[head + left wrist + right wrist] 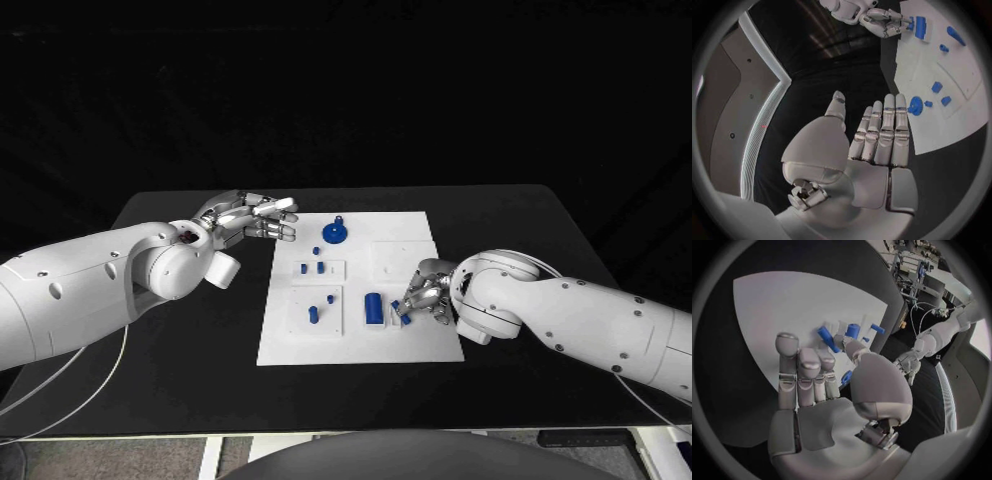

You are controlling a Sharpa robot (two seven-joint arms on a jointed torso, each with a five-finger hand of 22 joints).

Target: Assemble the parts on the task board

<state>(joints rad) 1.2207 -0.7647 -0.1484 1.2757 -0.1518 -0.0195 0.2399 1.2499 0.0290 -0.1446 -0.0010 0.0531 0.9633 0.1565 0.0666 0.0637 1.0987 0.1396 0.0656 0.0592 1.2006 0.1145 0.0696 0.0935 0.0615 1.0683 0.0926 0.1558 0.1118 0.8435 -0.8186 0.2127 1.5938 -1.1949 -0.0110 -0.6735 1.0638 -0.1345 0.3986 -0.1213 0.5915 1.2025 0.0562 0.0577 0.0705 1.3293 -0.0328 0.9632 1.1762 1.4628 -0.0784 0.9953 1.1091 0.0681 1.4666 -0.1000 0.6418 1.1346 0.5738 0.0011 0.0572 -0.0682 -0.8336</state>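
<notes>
The white task board (411, 235) lies in the middle of the black table. On it are a round blue part (335, 235), four small blue parts (312, 266), a long blue part (313, 315) and a blue cylinder (374, 307). My left hand (253, 218) hovers by the board's far left corner, fingers straight and apart, holding nothing (879, 135). My right hand (428, 290) sits over the board's right side, fingertips beside the cylinder (920, 27). A small blue part (846, 377) peeks out between its thumb and fingers (404, 318). The hand grips it.
Bare black table (188, 350) surrounds the board on all sides. The table's front edge (346, 432) runs close below the board. A cable (87, 385) hangs from my left arm across the near left of the table.
</notes>
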